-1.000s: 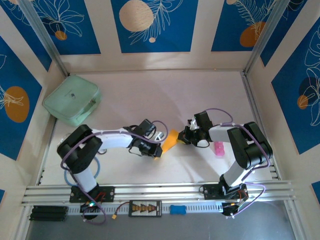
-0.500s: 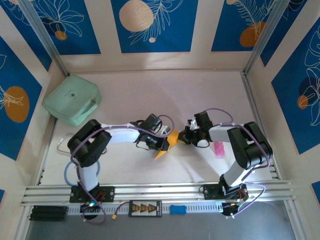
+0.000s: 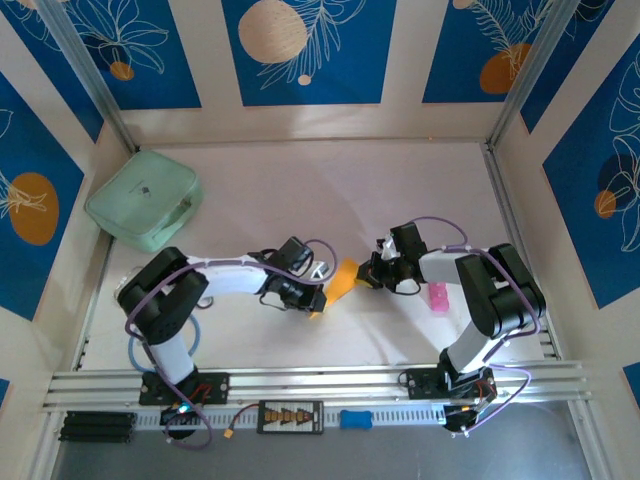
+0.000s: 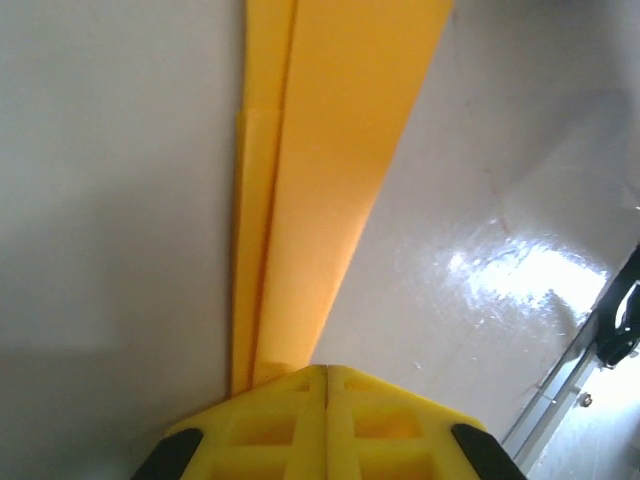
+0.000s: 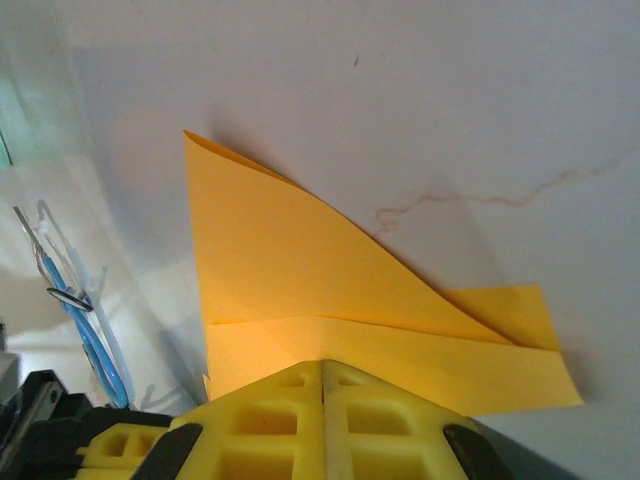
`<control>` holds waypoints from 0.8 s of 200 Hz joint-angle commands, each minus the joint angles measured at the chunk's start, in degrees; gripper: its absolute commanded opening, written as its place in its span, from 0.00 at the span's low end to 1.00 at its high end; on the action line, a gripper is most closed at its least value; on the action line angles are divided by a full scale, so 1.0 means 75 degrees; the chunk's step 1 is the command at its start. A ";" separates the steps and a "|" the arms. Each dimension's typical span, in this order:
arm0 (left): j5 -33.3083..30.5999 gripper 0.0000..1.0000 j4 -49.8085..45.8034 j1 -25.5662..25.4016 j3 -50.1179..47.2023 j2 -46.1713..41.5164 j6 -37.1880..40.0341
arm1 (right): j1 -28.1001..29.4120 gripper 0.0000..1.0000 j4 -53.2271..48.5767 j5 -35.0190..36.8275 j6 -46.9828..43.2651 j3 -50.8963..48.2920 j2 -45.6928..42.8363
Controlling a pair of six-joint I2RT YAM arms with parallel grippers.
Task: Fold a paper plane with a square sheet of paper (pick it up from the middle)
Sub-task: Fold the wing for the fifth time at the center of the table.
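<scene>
Pressing on the near end of the paper, the left gripper has its yellow fingers pressed flat together, with no gap along the seam. The paper runs straight out from those tips as a narrow, layered strip, and a shorter underlayer shows along its left edge. The right gripper is clamped tightly on the opposite end. Ahead of its tips the paper spreads wider: one flap rises to a point up and to the left, and another lies off to the right, flat on the table.

Half a second ago the left gripper had swung in close to the right one, and the near end of the paper stuck out past the left fingers. Now it has drawn back to where it stood a second ago, and the paper is again a slim band between the two sets of tips, touching both. The right gripper stayed put while the left slid along the paper. I judge this push and pull to be work on a lengthwise crease, tightening layers already folded. The shape is narrow and creased but not yet a finished dart, so the folding looks partway done.

Behind the right fingers, beside that arm's forearm, lies a pink object, clear of the paper. Well apart from the left fingers, toward the far left corner, sits the case.
</scene>
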 commanded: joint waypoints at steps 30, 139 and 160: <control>-0.0135 0.08 0.0277 0.0007 0.0792 0.0124 -0.0007 | -0.0074 0.04 -0.0442 0.0138 -0.0169 0.0031 0.0100; -0.0233 0.01 0.0118 0.0030 0.0510 0.1341 -0.0032 | 0.0077 0.07 -0.0186 -0.0233 -0.0214 0.0338 -0.0526; -0.0237 0.00 0.0196 0.0028 0.0401 0.1315 -0.0092 | 0.0382 0.07 0.0188 -0.0305 -0.0036 0.0267 -0.0517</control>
